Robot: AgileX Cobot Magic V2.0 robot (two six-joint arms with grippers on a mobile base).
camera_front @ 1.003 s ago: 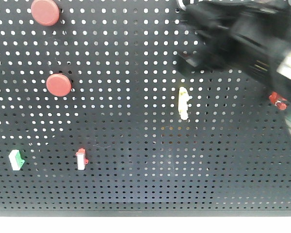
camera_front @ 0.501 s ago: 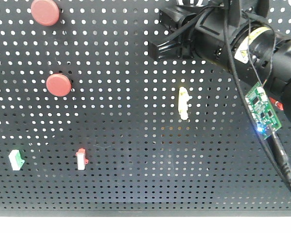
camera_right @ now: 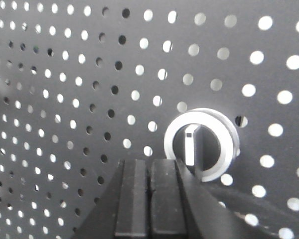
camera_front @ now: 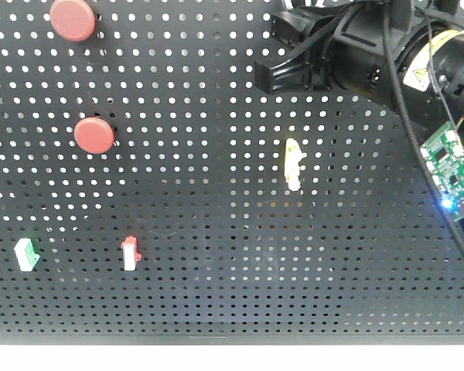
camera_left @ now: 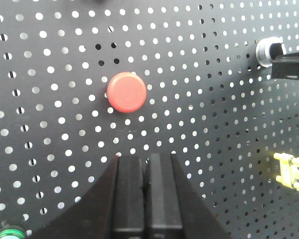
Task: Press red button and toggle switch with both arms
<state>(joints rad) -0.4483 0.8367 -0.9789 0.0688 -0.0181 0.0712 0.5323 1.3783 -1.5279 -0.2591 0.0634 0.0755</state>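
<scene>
Switch (camera_right: 199,145) knob's long axis runs vertical, white pointer stripe (camera_right: 189,148) aimed upward.

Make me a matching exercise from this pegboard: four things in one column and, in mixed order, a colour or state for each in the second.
Things:
1. round button
2. rotary switch
3. left gripper
4. plastic clip

Colour or state:
A. ringed in silver
B. pale yellow
C. red
D. shut, holding nothing

Pairs: 1-C, 2-A, 3-D, 4-B
</scene>
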